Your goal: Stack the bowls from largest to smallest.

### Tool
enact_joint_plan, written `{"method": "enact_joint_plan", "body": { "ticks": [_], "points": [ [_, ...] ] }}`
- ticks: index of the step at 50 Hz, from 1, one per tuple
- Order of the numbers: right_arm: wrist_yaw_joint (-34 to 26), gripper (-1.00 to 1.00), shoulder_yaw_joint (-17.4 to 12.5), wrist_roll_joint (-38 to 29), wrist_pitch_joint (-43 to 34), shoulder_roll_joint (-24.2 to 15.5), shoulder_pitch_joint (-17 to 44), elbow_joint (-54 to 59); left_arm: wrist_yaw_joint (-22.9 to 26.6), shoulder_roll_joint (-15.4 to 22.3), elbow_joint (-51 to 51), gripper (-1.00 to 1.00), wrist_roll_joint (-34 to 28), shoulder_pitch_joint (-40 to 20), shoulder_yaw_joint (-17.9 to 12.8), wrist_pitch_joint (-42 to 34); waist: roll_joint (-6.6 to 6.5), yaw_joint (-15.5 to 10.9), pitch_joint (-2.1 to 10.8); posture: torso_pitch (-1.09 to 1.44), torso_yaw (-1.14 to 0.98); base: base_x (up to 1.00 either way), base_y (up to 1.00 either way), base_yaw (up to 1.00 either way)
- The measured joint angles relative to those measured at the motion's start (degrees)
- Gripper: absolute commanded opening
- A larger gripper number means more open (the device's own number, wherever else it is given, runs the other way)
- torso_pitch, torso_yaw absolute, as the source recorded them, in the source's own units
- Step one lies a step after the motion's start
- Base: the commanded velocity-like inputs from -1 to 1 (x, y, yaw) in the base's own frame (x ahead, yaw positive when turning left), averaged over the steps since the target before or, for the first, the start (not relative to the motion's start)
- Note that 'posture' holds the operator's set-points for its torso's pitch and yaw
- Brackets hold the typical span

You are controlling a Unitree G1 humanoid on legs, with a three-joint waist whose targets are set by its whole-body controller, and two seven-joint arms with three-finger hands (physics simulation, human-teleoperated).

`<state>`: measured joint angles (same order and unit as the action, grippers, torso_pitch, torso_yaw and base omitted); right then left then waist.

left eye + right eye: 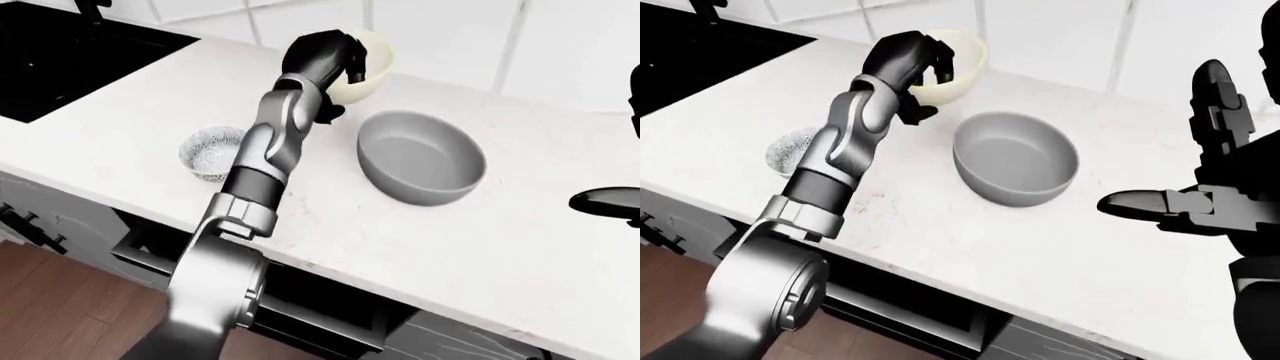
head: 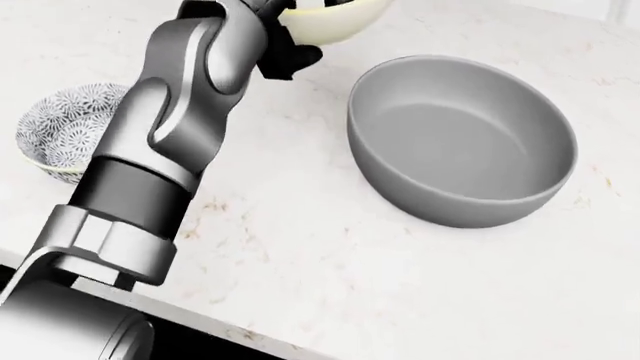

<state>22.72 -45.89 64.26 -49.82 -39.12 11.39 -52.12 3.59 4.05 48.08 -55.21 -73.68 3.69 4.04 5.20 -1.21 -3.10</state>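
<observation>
A large grey bowl (image 1: 420, 156) stands upright in the middle of the white counter (image 1: 500, 255). A mid-size cream bowl (image 1: 376, 79) sits just above and left of it, near the tiled wall. My left hand (image 1: 344, 87) is curled over the cream bowl's near rim, fingers inside and thumb outside, shut on it. A small blue-patterned bowl (image 1: 208, 152) stands to the left of my left forearm, partly hidden by it. My right hand (image 1: 1180, 157) is open and empty, hovering at the right of the right-eye view, clear of the bowls.
A black sink (image 1: 60, 60) is set in the counter at the top left. The counter's edge runs along the bottom left, with dark drawers (image 1: 300, 300) and a wooden floor (image 1: 60, 315) below. White tiles (image 1: 480, 30) back the counter.
</observation>
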Motion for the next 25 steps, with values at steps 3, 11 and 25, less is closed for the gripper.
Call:
{"method": "enact_joint_plan", "body": {
  "ticks": [3,11,25],
  "points": [
    [0.4,1.0,-0.7,0.9,0.5,-0.4,-0.4,0.0,3.3,-1.5,-7.2,-1.0,0.3,1.6,0.1,-1.1,-0.01,-0.1,-0.05,0.0,0.0,0.0,0.0,0.0],
    [0.2,1.0,-1.8,1.5,1.2,-0.2,-1.8,-0.1,13.4,-6.6,-25.7,-1.0,0.0,6.8,2.6,-4.2,-0.06,0.0,-0.56,0.0,0.0,0.0,0.0,0.0],
    [-1.9,1.0,-1.7,-0.9,1.7,1.5,-2.5,0.3,25.4,-15.4,-43.8,-1.0,-5.5,15.7,7.3,-3.5,0.05,-0.2,-0.82,0.0,0.0,0.0,0.0,0.0]
  ]
}}
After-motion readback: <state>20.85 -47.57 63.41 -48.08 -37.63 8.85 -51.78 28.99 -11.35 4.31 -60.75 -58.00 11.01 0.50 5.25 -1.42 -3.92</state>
